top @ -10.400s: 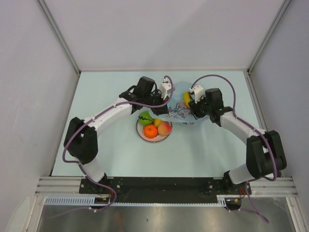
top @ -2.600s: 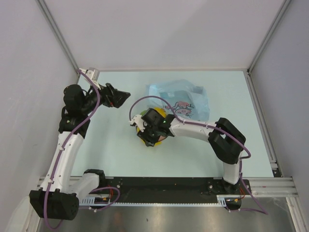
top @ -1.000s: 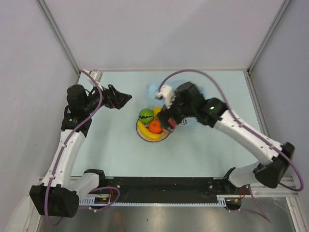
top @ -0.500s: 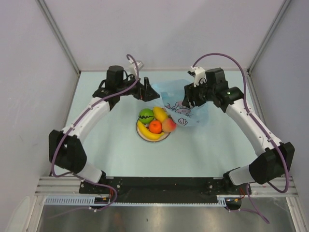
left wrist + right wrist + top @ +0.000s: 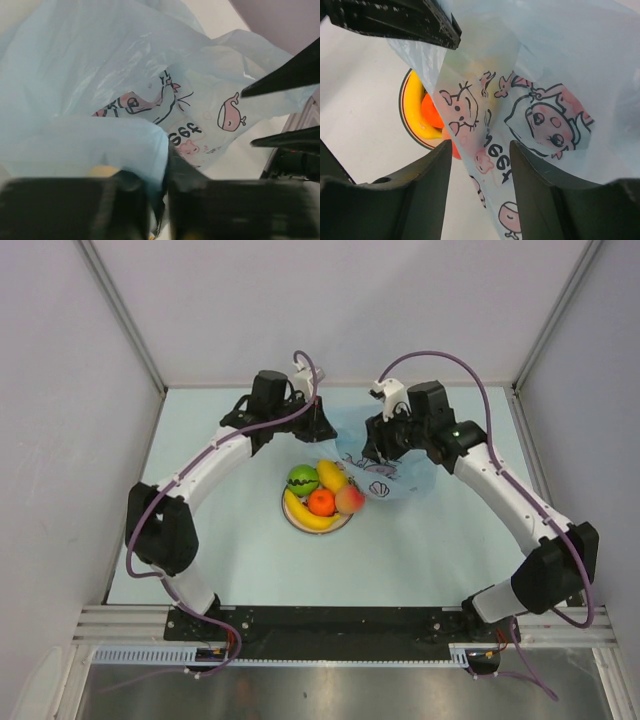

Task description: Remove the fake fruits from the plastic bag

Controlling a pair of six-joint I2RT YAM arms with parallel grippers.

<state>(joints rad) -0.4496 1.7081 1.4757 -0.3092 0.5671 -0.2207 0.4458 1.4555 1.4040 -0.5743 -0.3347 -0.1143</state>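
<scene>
The light-blue plastic bag [image 5: 398, 472] with pink figures lies right of the white plate [image 5: 285, 506], its left edge raised. My left gripper [image 5: 321, 430] is shut on a fold of the bag [image 5: 120, 90] at that edge. My right gripper [image 5: 373, 450] is open, with the printed bag wall [image 5: 520, 85] hanging between its fingers [image 5: 427, 195]. On the plate lie the green fruit [image 5: 303, 478], a banana [image 5: 310, 517], the orange [image 5: 321, 502] and the peach-coloured fruit [image 5: 349, 500].
Grey walls close in the pale table [image 5: 230, 540] on three sides. The plate's rim [image 5: 401, 107] and the banana [image 5: 417, 117] show left of the bag in the right wrist view. The left finger [image 5: 395, 17] crosses its top.
Both grippers have moved toward each other at the bag's left edge. The left gripper has taken hold of the bag. The fruits on the plate have not moved.
</scene>
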